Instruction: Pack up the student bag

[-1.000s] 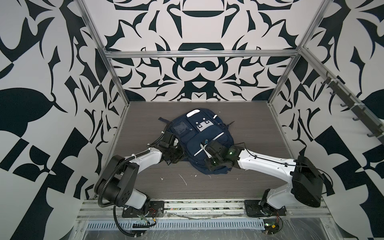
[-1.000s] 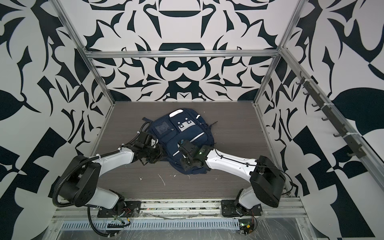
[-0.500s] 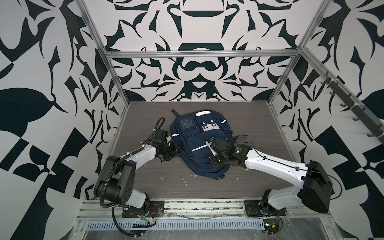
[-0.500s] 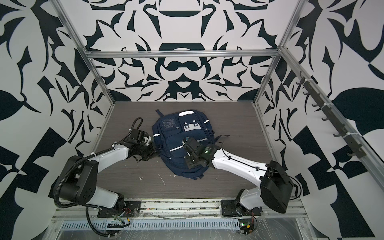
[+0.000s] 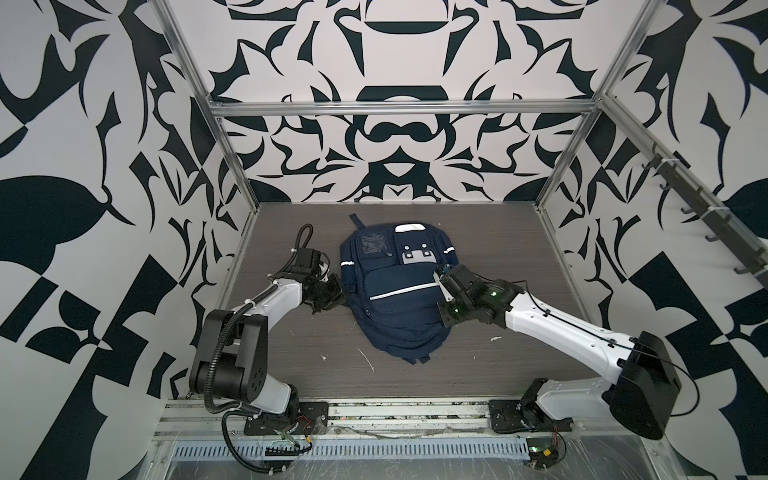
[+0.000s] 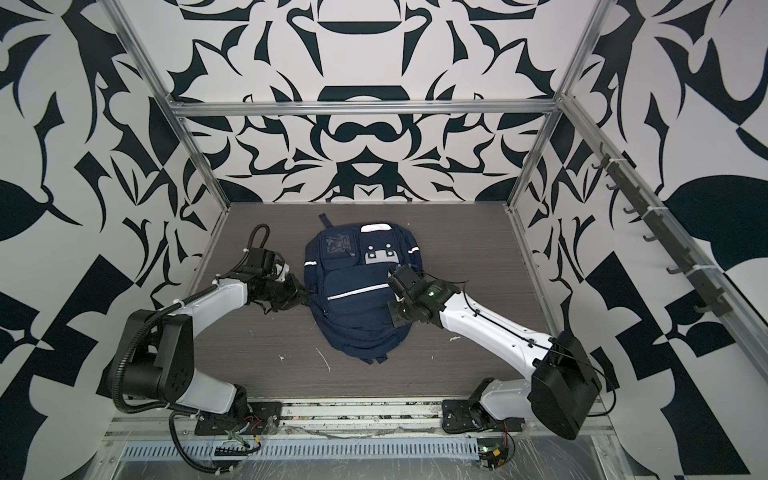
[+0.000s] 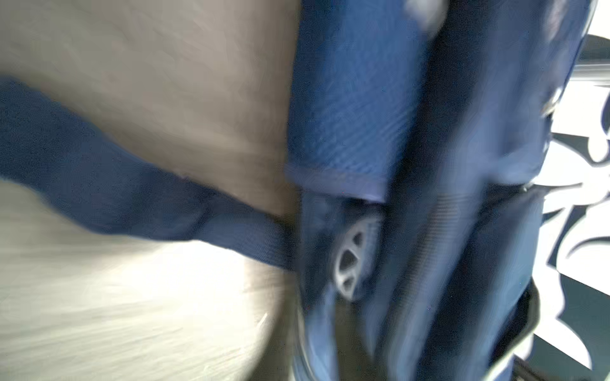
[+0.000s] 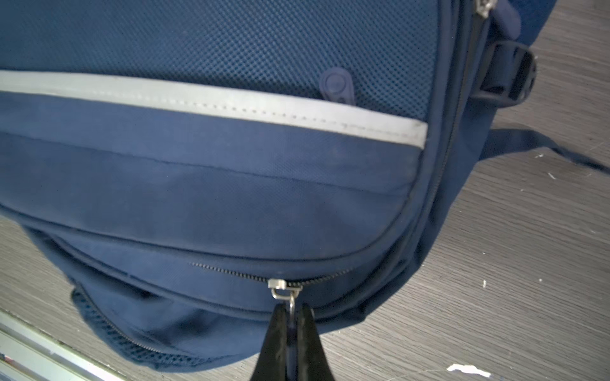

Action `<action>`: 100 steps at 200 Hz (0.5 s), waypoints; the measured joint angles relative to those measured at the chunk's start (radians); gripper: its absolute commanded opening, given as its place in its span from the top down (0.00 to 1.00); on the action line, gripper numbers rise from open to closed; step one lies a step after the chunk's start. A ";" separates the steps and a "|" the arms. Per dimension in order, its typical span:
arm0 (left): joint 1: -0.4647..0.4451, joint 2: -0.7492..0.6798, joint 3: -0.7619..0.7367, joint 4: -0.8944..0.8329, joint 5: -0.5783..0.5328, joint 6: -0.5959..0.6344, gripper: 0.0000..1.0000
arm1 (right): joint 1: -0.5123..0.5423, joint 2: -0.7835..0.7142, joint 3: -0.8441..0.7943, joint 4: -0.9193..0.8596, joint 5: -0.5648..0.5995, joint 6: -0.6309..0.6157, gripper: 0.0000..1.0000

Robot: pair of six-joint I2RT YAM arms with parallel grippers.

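Observation:
The student bag [image 5: 395,307] [image 6: 357,307] lies flat in the middle of the table, navy with white stripes and a grey front patch, top toward the back wall. My right gripper [image 8: 292,310] [image 5: 439,301] is at the bag's right side. It is shut on the metal zipper pull [image 8: 292,305], just below the slider [image 8: 280,285] of a lower zip. My left gripper [image 5: 334,291] [image 6: 301,293] is at the bag's left edge. The left wrist view is blurred: it shows blue fabric [image 7: 429,165], a strap [image 7: 132,198] and a grey plastic ring [image 7: 353,257], with the dark jaws at the bottom edge.
Small white scraps [image 5: 368,359] [image 8: 468,369] lie on the dark wood-grain table [image 5: 498,249] in front of the bag. Aluminium posts and patterned walls close in three sides. A rail of hooks [image 5: 706,216] runs along the right wall. The arm bases sit on the front rail [image 5: 395,411].
The bag went from slanted to nearly straight. My left gripper moved outward to its left edge; my right gripper moved outward to its right side.

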 measured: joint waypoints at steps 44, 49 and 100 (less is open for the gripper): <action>-0.063 -0.091 0.066 -0.127 -0.064 0.002 0.01 | 0.059 0.027 -0.006 0.030 0.001 0.000 1.00; -0.079 -0.115 0.055 -0.139 -0.063 -0.003 0.01 | 0.069 0.036 -0.003 0.032 0.002 0.000 1.00; -0.249 -0.307 -0.116 -0.156 -0.009 -0.159 0.01 | 0.151 0.127 0.040 0.080 -0.003 0.001 1.00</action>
